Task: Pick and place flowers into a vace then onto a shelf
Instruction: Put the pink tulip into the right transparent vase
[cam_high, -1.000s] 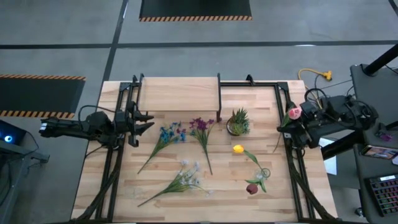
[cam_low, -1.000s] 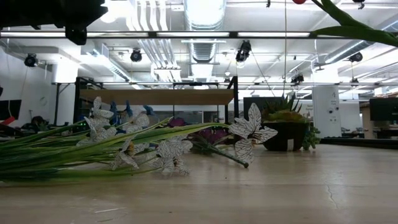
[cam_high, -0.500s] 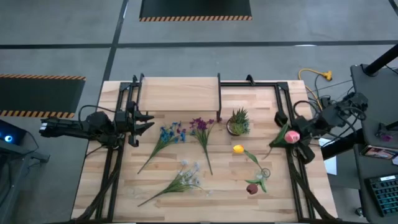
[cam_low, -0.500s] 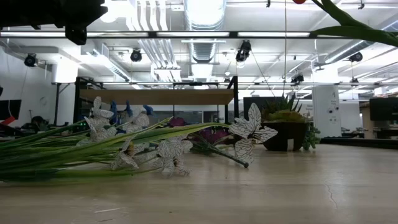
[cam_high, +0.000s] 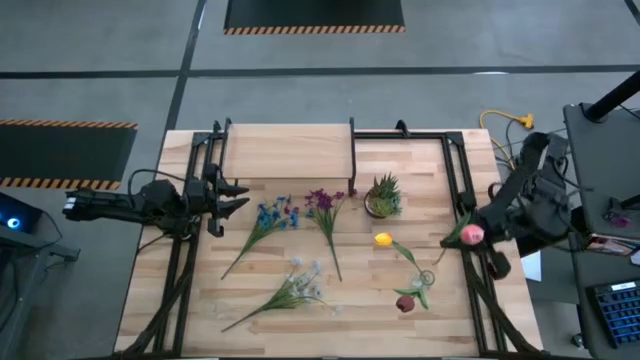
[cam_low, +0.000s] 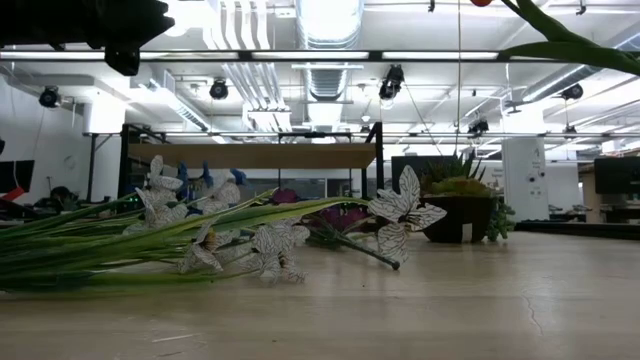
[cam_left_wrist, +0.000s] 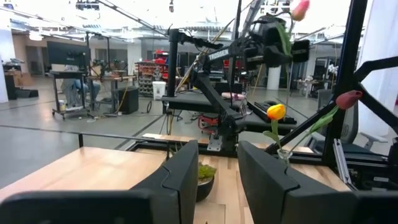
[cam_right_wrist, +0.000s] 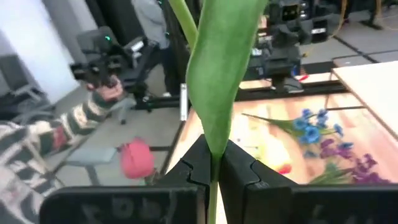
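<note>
The step in hand looks like carrying one picked stem toward a vase; to do it well the right gripper (cam_right_wrist: 211, 171) should hold the stalk low and keep it upright, so the long green stem with its pink tulip bloom (cam_high: 472, 235) drops cleanly into the neck rather than catching on the rim; where that vase stands is hard to say, though a small clear vessel near the yellow and dark-red blooms (cam_high: 427, 278) may be it.

The right gripper hangs over the table's right edge, its two dark fingers (cam_right_wrist: 186, 168) pressed together on the stem, a broad green leaf (cam_right_wrist: 221, 74) rising between them; the pink bloom sits just beside the claw.

The left gripper (cam_high: 232, 195) waits at the table's left side, its fingers (cam_left_wrist: 180, 174) apart with nothing between them.

The other loose flowers (cam_high: 285, 215) lie on the large wooden tabletop (cam_high: 350, 320); the low light-wood shelf on black metal legs (cam_high: 285, 150) stands at the far edge, bare.
</note>
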